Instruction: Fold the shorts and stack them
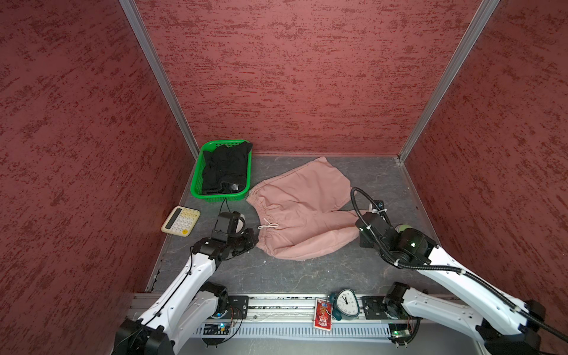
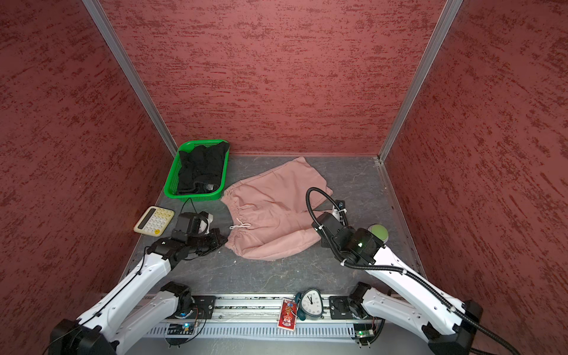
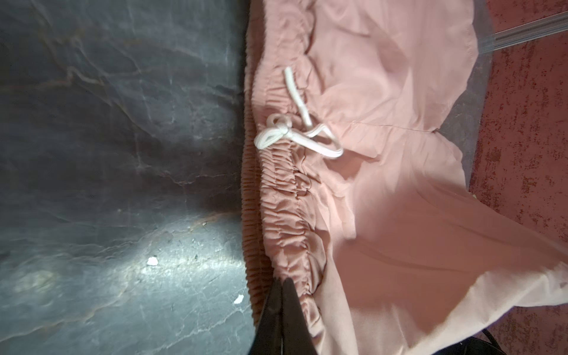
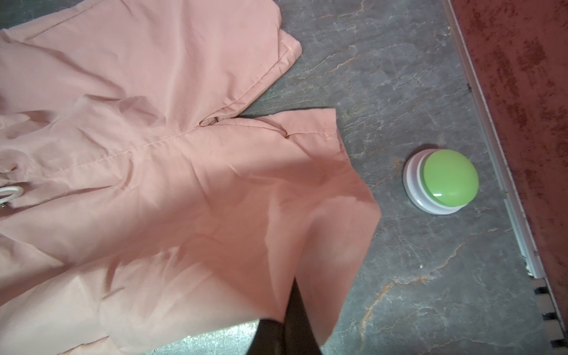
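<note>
Gripping pink shorts [image 1: 301, 212] with left fingers [image 3: 292, 307] clamped on waistband corner, right fingers [image 4: 298, 310] clamped on leg hem. Spread mid-frame on table [image 1: 307, 276] in both top views; held along near edge, probably to fold it over far half. Black shorts [image 1: 224, 172] heaped in basket [image 1: 195, 181], upper left, not yet folded.
</note>
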Action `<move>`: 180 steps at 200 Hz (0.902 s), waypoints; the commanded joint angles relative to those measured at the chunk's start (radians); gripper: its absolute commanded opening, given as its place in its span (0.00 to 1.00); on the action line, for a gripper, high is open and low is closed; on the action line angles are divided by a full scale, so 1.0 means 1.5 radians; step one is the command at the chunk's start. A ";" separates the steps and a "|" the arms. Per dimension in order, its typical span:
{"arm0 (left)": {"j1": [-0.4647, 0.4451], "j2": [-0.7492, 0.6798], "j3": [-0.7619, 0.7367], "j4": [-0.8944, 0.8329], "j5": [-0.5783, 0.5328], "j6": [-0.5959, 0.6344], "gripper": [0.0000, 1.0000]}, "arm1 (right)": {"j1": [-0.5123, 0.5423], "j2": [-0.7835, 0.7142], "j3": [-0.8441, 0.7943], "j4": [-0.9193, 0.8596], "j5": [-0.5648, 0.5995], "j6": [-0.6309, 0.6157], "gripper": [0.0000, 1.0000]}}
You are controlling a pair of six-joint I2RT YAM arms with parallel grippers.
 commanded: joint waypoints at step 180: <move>0.019 -0.026 0.214 -0.238 -0.047 0.004 0.00 | -0.136 0.135 0.281 0.185 -0.010 -0.473 0.00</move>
